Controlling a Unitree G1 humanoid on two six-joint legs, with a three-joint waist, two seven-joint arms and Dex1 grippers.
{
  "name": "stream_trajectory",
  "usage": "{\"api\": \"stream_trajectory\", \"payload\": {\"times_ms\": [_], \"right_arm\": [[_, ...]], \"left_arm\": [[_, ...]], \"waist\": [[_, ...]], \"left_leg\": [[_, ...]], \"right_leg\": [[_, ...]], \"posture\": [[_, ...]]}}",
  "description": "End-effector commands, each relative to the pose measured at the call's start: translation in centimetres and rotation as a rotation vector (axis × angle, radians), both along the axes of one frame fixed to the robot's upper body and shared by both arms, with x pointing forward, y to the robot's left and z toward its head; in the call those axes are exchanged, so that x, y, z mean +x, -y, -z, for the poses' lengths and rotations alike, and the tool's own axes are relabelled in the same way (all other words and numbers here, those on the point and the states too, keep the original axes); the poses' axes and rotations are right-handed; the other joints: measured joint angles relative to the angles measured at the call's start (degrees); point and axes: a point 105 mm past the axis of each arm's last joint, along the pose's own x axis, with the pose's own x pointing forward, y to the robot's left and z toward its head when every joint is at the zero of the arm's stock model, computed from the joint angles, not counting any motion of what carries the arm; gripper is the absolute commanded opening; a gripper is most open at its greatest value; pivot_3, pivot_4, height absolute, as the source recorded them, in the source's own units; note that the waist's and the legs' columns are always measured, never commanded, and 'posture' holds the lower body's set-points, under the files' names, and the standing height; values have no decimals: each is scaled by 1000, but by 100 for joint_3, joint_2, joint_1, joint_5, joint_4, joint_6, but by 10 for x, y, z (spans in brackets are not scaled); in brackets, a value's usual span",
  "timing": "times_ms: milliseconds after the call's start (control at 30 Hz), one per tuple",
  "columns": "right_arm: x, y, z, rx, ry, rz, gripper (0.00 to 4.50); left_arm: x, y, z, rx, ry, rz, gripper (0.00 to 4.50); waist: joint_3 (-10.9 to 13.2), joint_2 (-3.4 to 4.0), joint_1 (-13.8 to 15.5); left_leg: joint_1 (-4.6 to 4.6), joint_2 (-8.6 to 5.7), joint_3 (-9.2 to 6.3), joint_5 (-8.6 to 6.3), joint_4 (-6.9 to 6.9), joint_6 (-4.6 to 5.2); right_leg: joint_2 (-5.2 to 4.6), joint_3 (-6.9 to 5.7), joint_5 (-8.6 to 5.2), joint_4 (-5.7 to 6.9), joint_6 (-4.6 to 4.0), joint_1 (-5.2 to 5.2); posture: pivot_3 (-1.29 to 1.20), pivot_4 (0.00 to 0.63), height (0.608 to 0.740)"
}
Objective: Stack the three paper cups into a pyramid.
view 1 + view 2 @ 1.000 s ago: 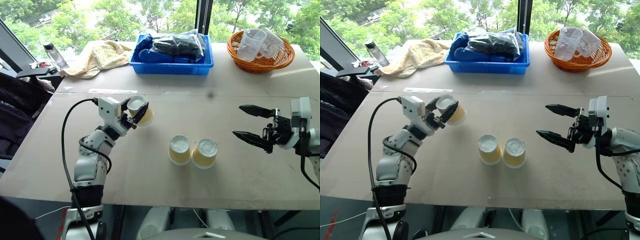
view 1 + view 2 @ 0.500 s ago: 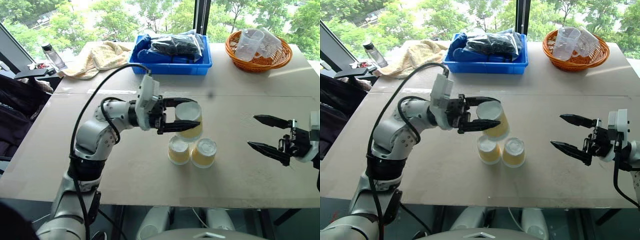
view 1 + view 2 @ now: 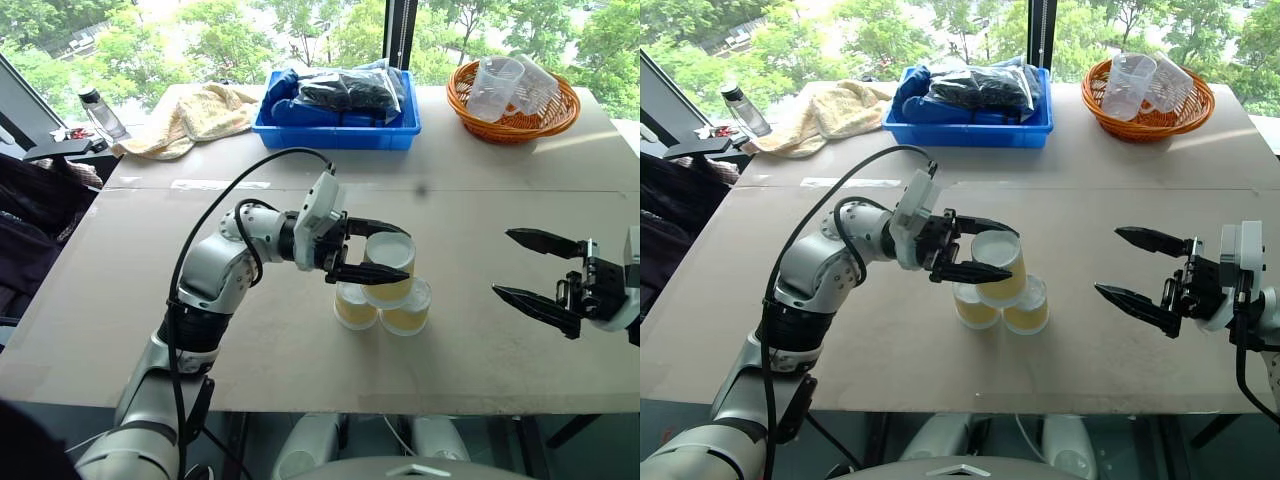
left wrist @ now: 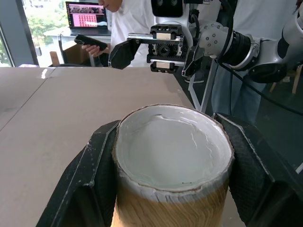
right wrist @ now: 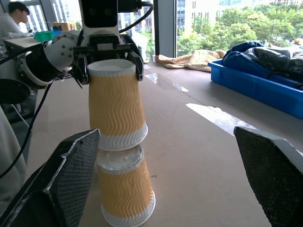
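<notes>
Fingers (image 3: 385, 272) of the left gripper (image 3: 383, 250) are clamped on the sides of the third paper cup (image 3: 388, 267), held upside down with its white base up, directly over and apparently resting on the two paper cups (image 3: 381, 310) that stand inverted side by side, touching, near the middle of the table (image 3: 150, 300). Fingers of the right gripper (image 3: 534, 270) stand wide apart around nothing, level above the table and pointing toward the cups from well off to their right. At the far edge lie a blue bin (image 3: 345, 130), an orange basket (image 3: 515, 118) and a towel (image 3: 195, 115)
</notes>
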Motion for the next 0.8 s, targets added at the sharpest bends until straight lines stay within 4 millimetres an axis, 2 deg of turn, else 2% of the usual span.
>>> {"api": "stream_trajectory", "payload": {"times_ms": [33,167,200,233,267,300,567,700,800], "right_arm": [[-1,-2,-10,-15,60,-8,4500],[-2,-3,-10,-8,55,-20,4500],[-2,-3,-10,-8,55,-22,4500],[-2,-3,-10,-8,54,-22,4500],[-1,-2,-9,-11,54,-22,4500],[-1,-2,-8,-11,52,-24,4500],[-2,0,-7,-4,45,-43,4500],[-1,-1,-4,2,40,-53,4500],[-1,-1,-3,10,34,-66,4500]], "left_arm": [[0,-2,5,-29,-32,-12,2460],[1,-1,13,-18,-9,-21,2460],[1,-1,12,-27,-2,-20,3471],[1,-1,12,-31,3,-20,3729],[1,-1,11,-33,9,-18,4239],[1,-1,11,-39,13,-16,4459],[-6,0,0,-67,51,3,4459],[-15,2,-27,-183,44,48,4459],[-18,4,-32,-197,43,61,4459]], "waist": [[0,0,-3],[0,0,0],[0,0,0],[0,0,0],[0,-1,-2],[1,-2,-3],[2,-3,-2],[2,-3,-5],[2,-4,-7]], "left_leg": [[1,0,0,0,0,0],[1,0,0,0,1,0],[1,0,0,0,1,0],[1,0,0,0,1,0],[1,0,0,0,1,0],[0,0,0,0,1,0],[-2,0,-1,-1,3,1],[-2,0,-1,-1,3,1],[-2,0,-1,-1,4,1]], "right_leg": [[0,0,0,0,0,0],[0,-1,0,0,0,2],[0,-1,0,0,0,2],[0,-1,0,0,0,2],[0,-1,1,1,1,2],[0,-1,1,1,1,1],[0,-1,1,0,1,1],[0,-1,1,0,1,1],[0,-2,1,0,1,1]], "posture": [[0,150,740],[0,150,740],[0,150,740],[0,150,740],[0,150,740],[0,150,740],[0,150,740],[0,150,740],[0,150,740]]}}
